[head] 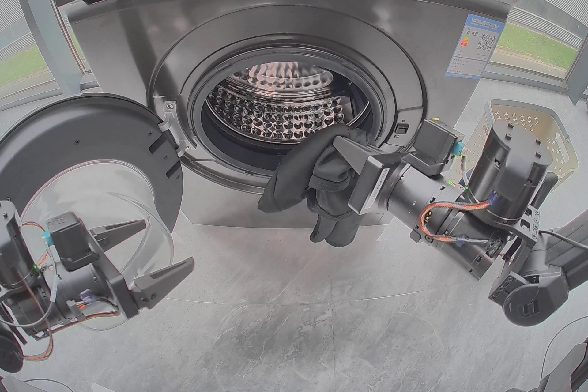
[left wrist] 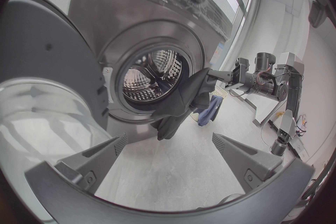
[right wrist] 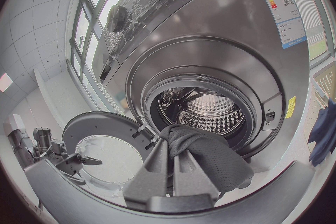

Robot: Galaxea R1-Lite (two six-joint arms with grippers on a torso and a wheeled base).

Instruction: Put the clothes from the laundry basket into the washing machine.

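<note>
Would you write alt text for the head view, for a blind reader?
The right gripper holds a black garment at the drum mouth of the open washing machine. The left gripper hangs open by the swung-out door; a basket stands on the right.

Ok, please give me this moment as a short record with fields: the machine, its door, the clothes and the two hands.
washing machine: front loader, opening faces the robot
drum: no clothes seen inside
door: swung wide open, on the robot's left
right hand: shut on the dark garment, at the lower right rim of the opening
dark garment: mostly hangs outside the opening, not yet in the drum
left hand: open, holds nothing, low in front of the door
laundry basket: right of the machine
blue cloth: at the basket
</note>
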